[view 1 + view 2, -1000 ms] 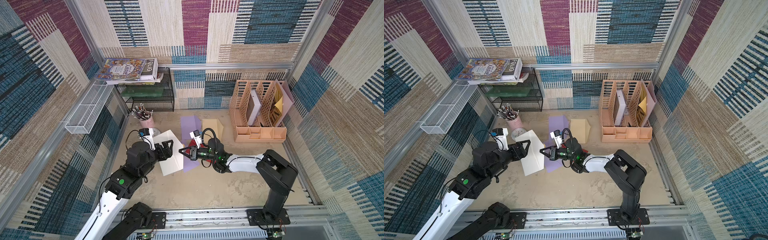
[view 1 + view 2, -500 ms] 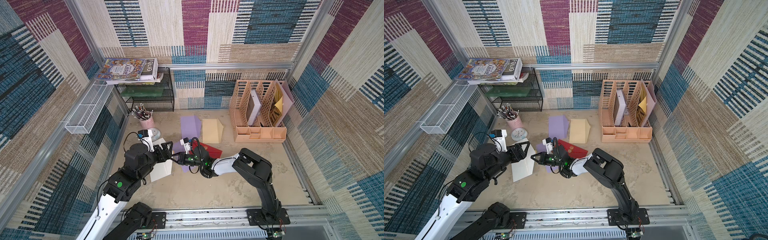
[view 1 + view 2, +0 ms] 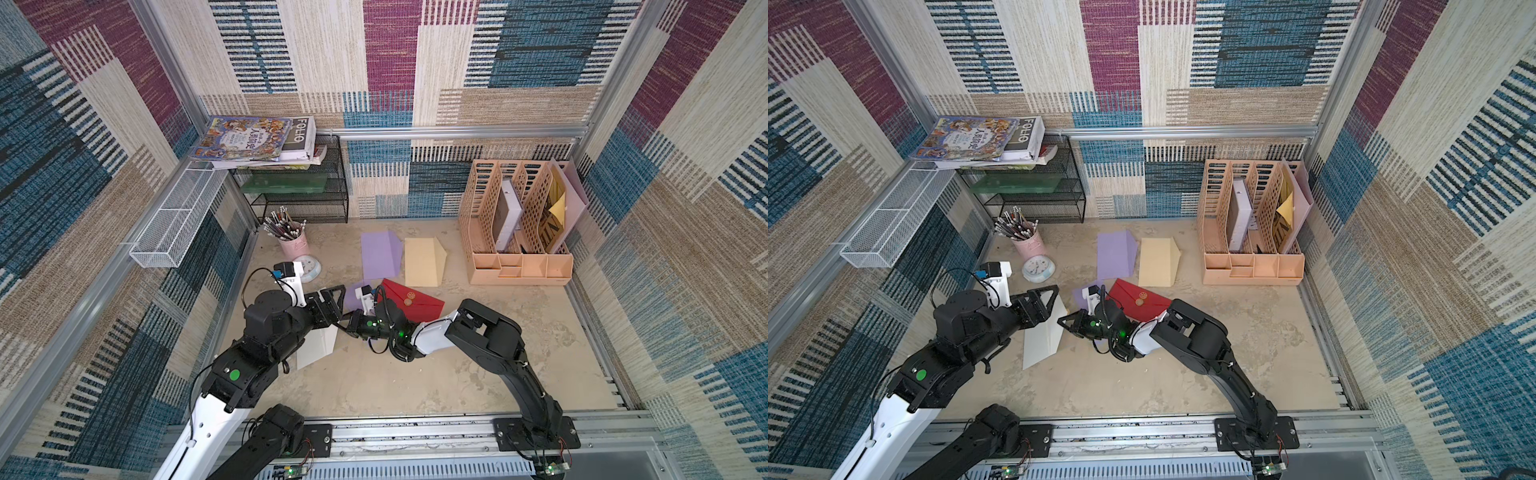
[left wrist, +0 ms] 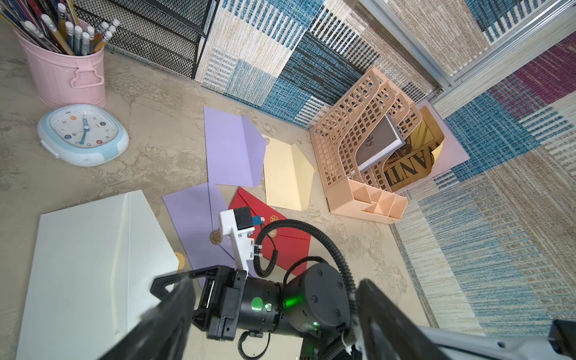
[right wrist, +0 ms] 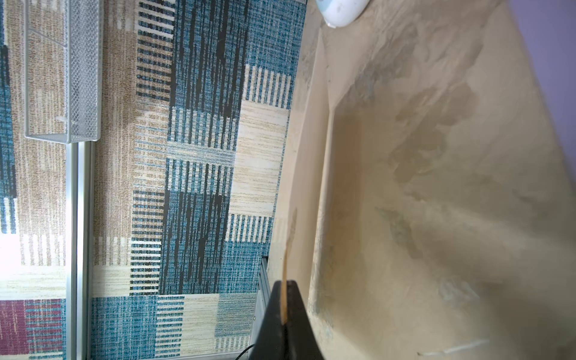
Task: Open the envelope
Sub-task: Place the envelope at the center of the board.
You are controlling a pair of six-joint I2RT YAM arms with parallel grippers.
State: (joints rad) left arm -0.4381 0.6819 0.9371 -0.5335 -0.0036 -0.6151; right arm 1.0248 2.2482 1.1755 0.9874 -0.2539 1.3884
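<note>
Left gripper (image 3: 1047,303): jaws spread wide, positioned above the 12 o'clock end of the white envelope (image 3: 1040,343). The white envelope is held above the table (image 3: 1142,386), at 8 o'clock from the red envelope (image 3: 1142,305). Right gripper (image 3: 1062,322): jaws pressed together, pinching the white envelope's flap edge.
</note>
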